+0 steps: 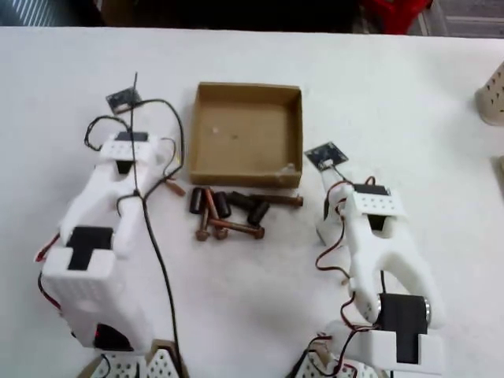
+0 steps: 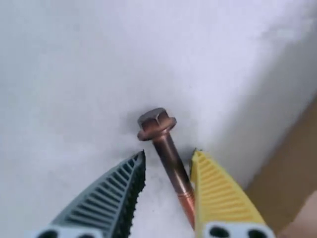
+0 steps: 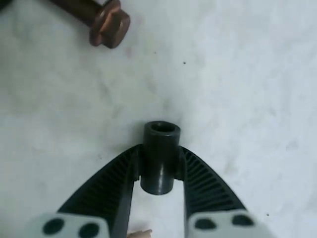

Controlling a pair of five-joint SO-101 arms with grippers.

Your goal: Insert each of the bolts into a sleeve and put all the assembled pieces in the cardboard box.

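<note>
A copper bolt (image 2: pixel 166 148) lies on the white table between the fingers of my left gripper (image 2: pixel 168 156). Its shaft rests against the yellow finger (image 2: pixel 213 193), with a gap to the dark finger (image 2: pixel 116 196), so this gripper is open. In the high view this bolt (image 1: pixel 175 187) sits just left of the cardboard box (image 1: pixel 197 134). My right gripper (image 3: pixel 159 151) is shut on a black sleeve (image 3: pixel 159 158), bore facing away from the wrist. Another bolt's head (image 3: pixel 110 22) lies just beyond it. Several bolts and black sleeves (image 1: pixel 228 213) lie in a pile in front of the box.
One long bolt (image 1: pixel 276 200) lies along the box's front wall. Red and black cables (image 1: pixel 153 236) trail over the table by both arms. A cream perforated object (image 1: pixel 492 94) stands at the far right edge.
</note>
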